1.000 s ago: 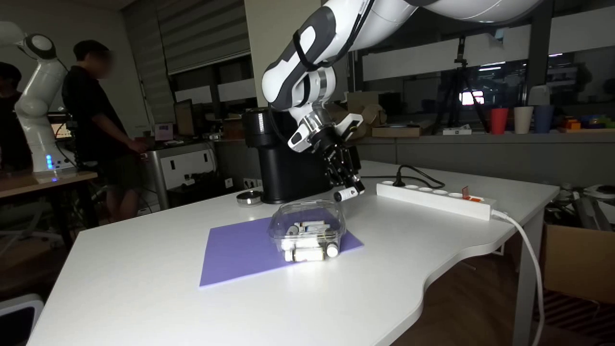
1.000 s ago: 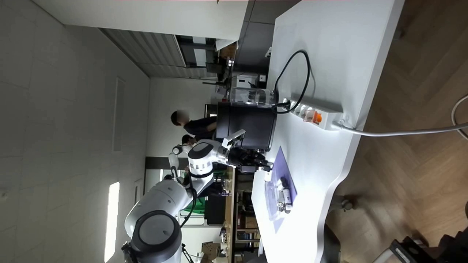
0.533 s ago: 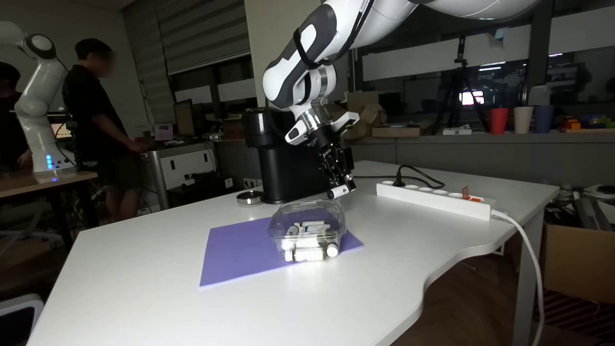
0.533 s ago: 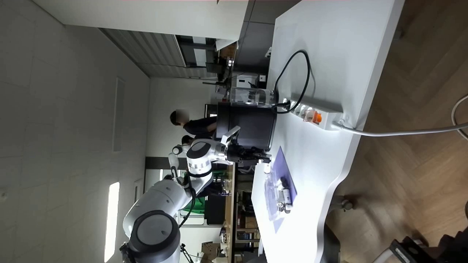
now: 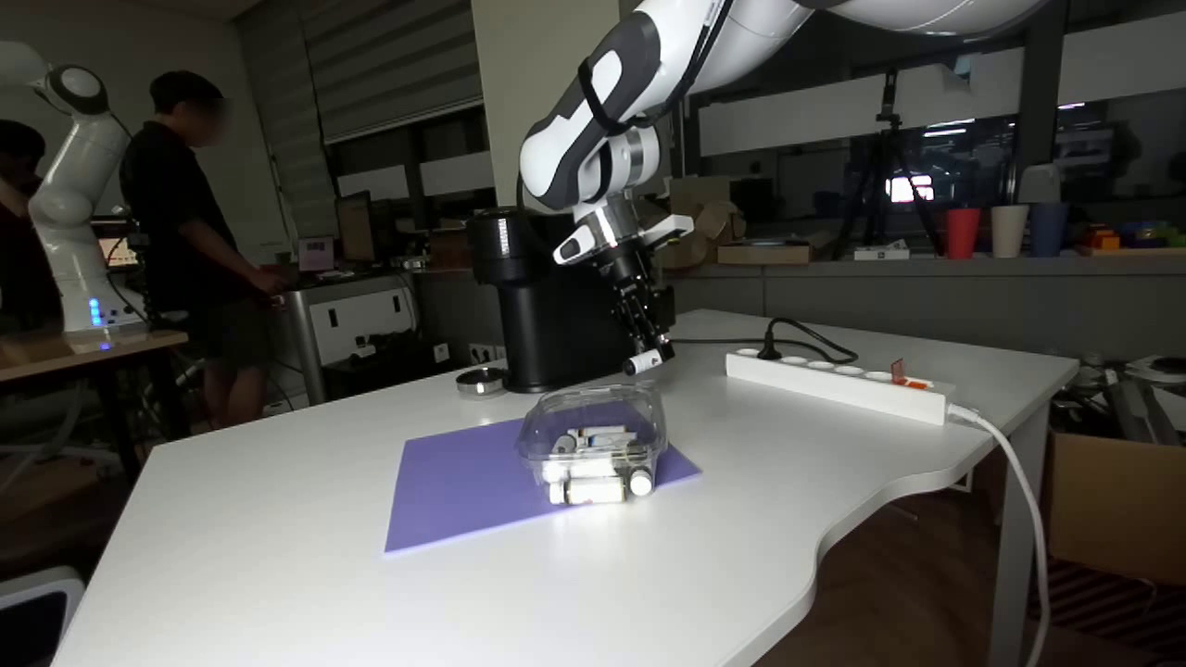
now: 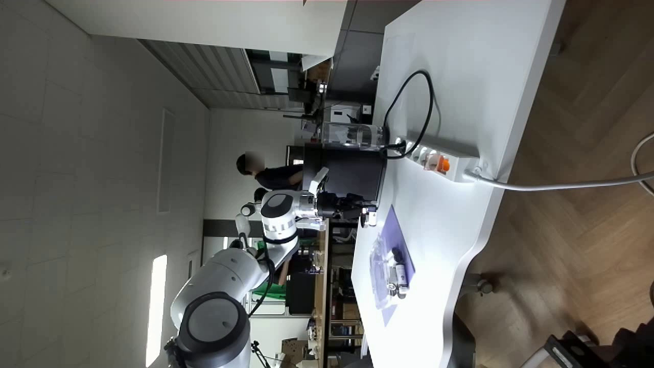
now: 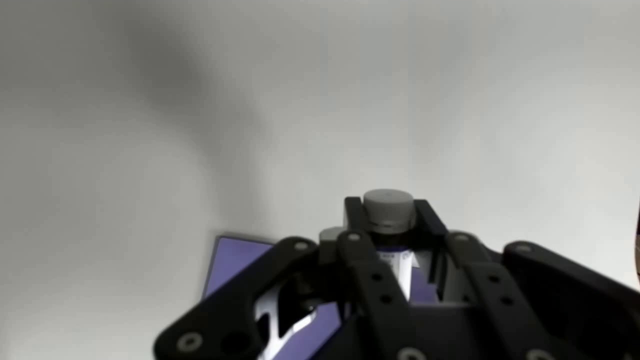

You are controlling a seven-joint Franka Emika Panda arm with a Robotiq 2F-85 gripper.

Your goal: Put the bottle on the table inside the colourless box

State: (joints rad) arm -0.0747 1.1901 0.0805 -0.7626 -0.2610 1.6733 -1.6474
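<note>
My gripper (image 5: 660, 350) is shut on a small white bottle (image 5: 641, 362) with a dark end, held tilted above the table (image 5: 741, 519). In the wrist view the bottle's pale cap (image 7: 388, 207) sticks out between the fingertips of the gripper (image 7: 387, 220). The colourless box (image 5: 537, 435) stands on the purple mat, below the held bottle and nearer the camera in that exterior view. It also shows in an exterior view (image 6: 377, 276). Several small white bottles (image 5: 602, 443) lie in it; whether the frontmost one (image 5: 593, 491) is inside, I cannot tell.
The purple mat (image 5: 463, 491) lies under the box. A tall black appliance (image 5: 565, 324) stands behind the arm, with a round metal dish (image 5: 481, 381) beside it. A white power strip (image 5: 834, 384) with a black cable (image 5: 815, 326) lies on the table.
My gripper has moved left in an exterior view with the bottle in it, and slightly up, over the bare table beyond the box. The box and mat have not moved.
</note>
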